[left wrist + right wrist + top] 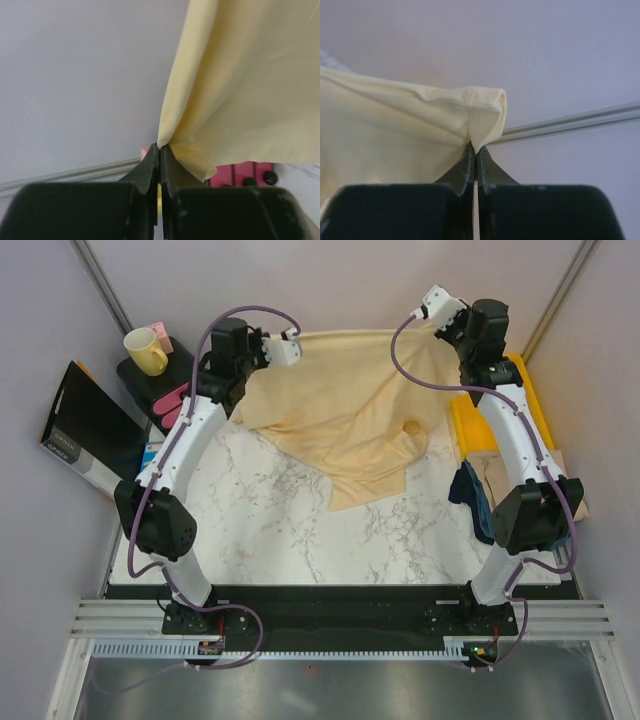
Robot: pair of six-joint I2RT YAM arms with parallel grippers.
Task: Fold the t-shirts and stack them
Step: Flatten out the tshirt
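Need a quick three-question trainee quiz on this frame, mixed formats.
1. True or false: the left end effector and right end effector are both shut on the t-shirt.
2. In the top view, the yellow tray lies: A) far left, B) on the right side, C) near centre.
3. Fill in: the yellow mug stands at the top view's far ____.
Key: 1 true; 2 B; 3 left.

Black fingers (465, 172) pinched together on a hemmed corner of pale cream t-shirt (395, 145), plain grey wall behind

T-shirt (340, 420) between mug (146, 350) and tray (463, 430)
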